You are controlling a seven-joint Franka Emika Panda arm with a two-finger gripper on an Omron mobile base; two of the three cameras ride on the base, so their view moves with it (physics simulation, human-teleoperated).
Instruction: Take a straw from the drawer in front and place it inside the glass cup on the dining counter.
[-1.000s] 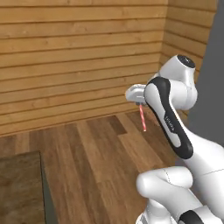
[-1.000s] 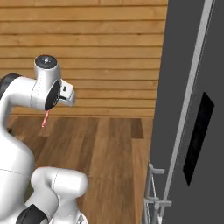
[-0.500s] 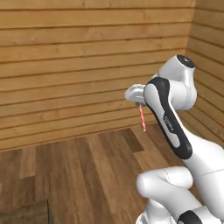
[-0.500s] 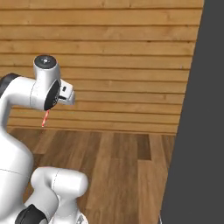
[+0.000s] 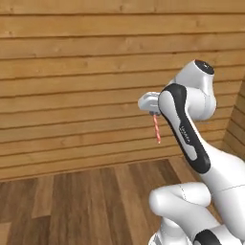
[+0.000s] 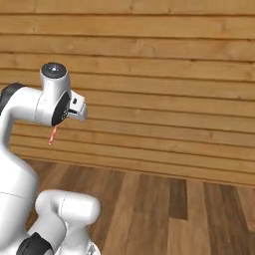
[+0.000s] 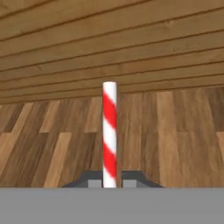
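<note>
1. In mid-air, w/ plank wall (image 5: 72, 95) behind: end effector (image 7: 109, 183) clamped on the straw (image 7: 109, 135), arm raised well above wood floor (image 5: 86, 201).
2. Hand view: straw is red/white striped, stands straight up from between the fingertips (image 7: 89, 181), gripped at its near end.
3. Left base view: straw (image 5: 156, 129) hangs below the end effector (image 5: 154, 114), slightly tilted.
4. Right base view: straw (image 6: 52, 135) pokes out beneath the wrist, end effector itself visible at the wrist's right.
</note>
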